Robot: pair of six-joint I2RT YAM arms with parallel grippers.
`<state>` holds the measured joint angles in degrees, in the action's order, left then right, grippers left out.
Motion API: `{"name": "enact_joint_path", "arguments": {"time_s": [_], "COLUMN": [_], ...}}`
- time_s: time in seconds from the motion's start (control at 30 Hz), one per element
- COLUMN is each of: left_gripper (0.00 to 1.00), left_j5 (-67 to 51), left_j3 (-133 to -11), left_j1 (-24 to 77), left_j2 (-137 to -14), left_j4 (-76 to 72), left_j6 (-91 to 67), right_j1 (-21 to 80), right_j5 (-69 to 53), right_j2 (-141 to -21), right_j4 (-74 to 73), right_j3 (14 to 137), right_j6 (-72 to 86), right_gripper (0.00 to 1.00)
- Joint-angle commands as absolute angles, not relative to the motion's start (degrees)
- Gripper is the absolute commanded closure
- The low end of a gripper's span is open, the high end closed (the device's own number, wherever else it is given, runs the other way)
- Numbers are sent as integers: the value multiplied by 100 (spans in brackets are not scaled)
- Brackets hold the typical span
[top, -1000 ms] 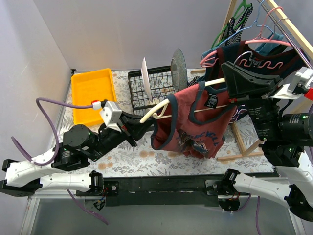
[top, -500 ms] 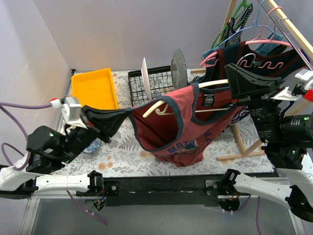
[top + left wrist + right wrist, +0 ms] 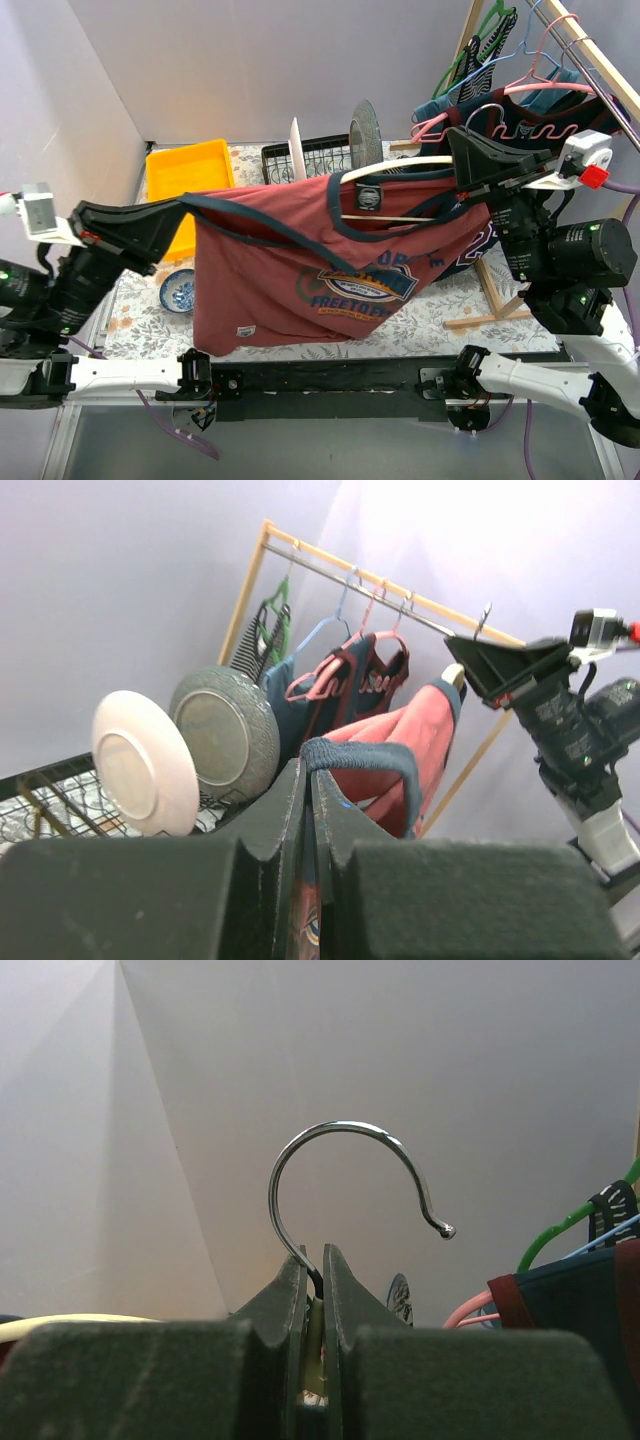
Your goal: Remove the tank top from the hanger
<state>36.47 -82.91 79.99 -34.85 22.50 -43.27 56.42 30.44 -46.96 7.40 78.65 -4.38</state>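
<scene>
Table [image 3: 140,320], floral cover, arms bolted at its near edge. Tank top [image 3: 320,280], red with navy trim and a chest print, held spread above the table between both grippers, its right shoulder on the hanger. Garment rack [image 3: 590,60], far right, holding other hung clothes. Wire dish rack [image 3: 320,160], holding an upright white plate [image 3: 297,140] and a grey plate [image 3: 365,125]. Yellow tray [image 3: 185,175], far left. Hanger [image 3: 400,165], cream with a metal hook [image 3: 345,1135]. Left gripper [image 3: 185,210], jaws clamped on a navy shoulder strap [image 3: 385,770]. Right gripper [image 3: 455,150], jaws pinching the hanger at the hook's base. Blue patterned bowl [image 3: 178,292], just beside the hem.
</scene>
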Motion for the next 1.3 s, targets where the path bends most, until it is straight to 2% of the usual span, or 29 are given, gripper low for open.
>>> {"name": "enact_joint_path", "arguments": {"time_s": [0.0,0.27,0.47,0.63,0.9,1.07,1.27], "left_gripper": [100,100,100,100,100,100,100], "left_j5": [4166,4868,5914,6758,6240,6845,7119], "left_j3": [-8648,-9008,-9325,-9544,-9520,-9281,-9932], "left_j1": [7989,7989,7989,7989,7989,7989,7989], "left_j2": [-3270,-3787,-4157,-4517,-4711,-4456,-5018], "left_j4": [2276,2689,2708,2329,2417,2031,2188], "left_j6": [-4245,-3982,-3604,-2656,-2795,-2560,-2057], "right_j1": [5643,5643,5643,5643,5643,5643,5642], "right_j5": [3401,2866,2558,2611,2636,3180,3234], "right_j2": [-4614,-4500,-4123,-4087,-4184,-4166,-4122], "right_j4": [1107,1230,1476,1328,1564,1924,2258], "right_j3": [8218,8122,7805,7936,7893,7796,7620], "right_j6": [-659,-519,-378,-343,-44,80,61], "right_gripper": [99,99,99,99,99,99,99]}}
